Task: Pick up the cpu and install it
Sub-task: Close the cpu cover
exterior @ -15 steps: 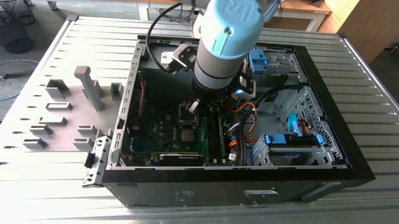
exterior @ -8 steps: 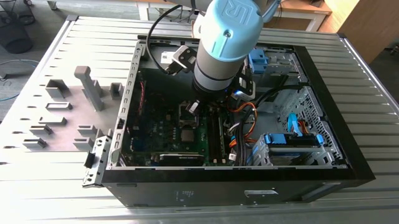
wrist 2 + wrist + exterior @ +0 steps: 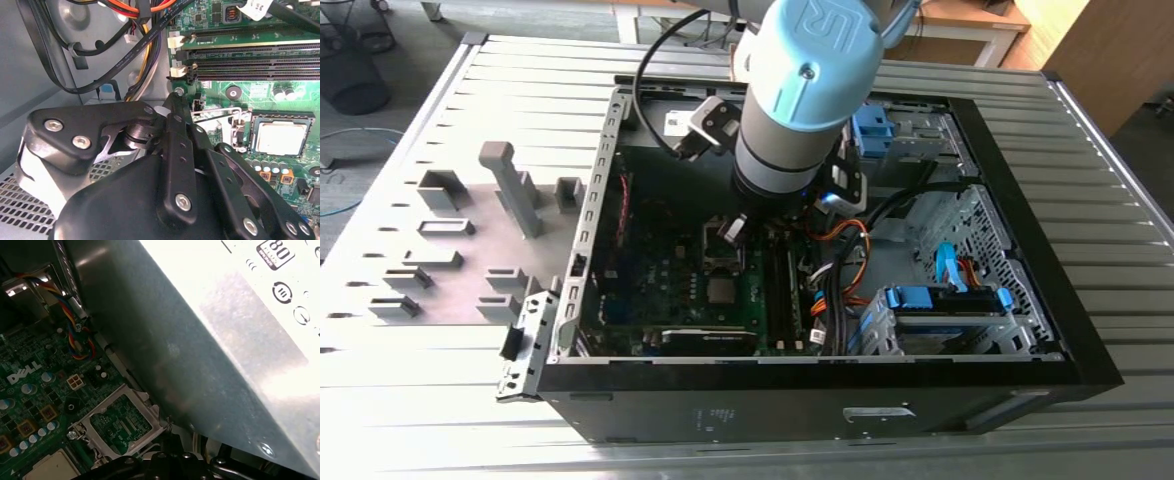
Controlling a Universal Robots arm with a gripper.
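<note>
The cpu point(image 3: 280, 137) is lying in the socket point(image 3: 253, 150). My pincer point(image 3: 175, 102), closed on nothing, is hanging just beside the socket; snagging its wire lever point(image 3: 220, 114) could be shifting the chip.

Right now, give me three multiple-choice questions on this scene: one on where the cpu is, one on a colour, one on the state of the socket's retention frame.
1. Where does the cpu lie?
A in the motherboard socket
B on the grey holder blocks
C on the power supply

2. What colour are the drive-bay clips?
A red
B blue
C yellow

3. The socket's retention frame is:
A clamped over the cpu
B missing
C swung open

Answers:
1. A: in the second wrist view, its silvery top sits inside the socket.
2. B: they show blue in the exterior view.
3. C: in the first wrist view, it stands beside the uncovered cpu.
</note>
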